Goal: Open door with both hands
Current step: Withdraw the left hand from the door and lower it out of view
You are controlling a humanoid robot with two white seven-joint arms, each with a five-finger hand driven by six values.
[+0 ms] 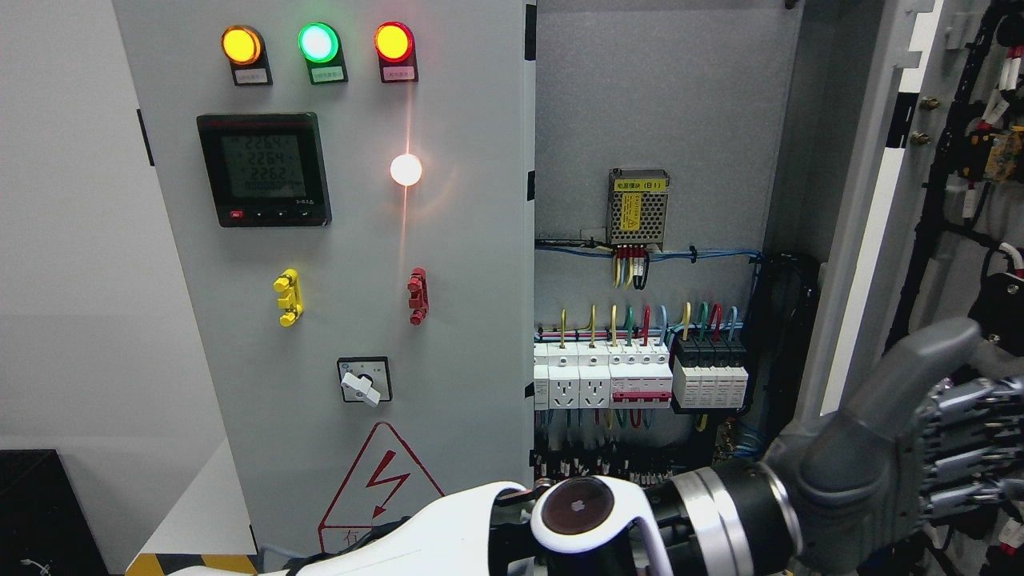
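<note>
A grey electrical cabinet (664, 104) fills the head view against a pale wall, its right-hand door (860, 216) already swung well outward and its left-hand door (448, 264) shut and facing the camera.

Only one robot arm shows. It enters at the bottom edge left of the middle, so it is the left arm reaching across, and the left hand (904, 448) sits at the lower right, at the foot of the open door. The thumb (896, 384) stands up along the door's edge and the fingers (960, 456) are straight beyond it; they are not closed round the edge, and any contact is hidden. The right hand is out of view.

Up and to the left of the hand, inside the cabinet, lie a row of breakers (640, 376) with coloured wires and, higher, a small power supply (638, 210). Far to the hand's left the shut door carries three lamps (318, 43), a meter (264, 170), a yellow handle (288, 298), a red handle (418, 296) and a rotary switch (364, 381).

To do this step well, I judge the hand should stay at the door's edge and push outward along the hinge's arc, not straight away, so the fingers do not slip off or drag inward toward the wiring.
</note>
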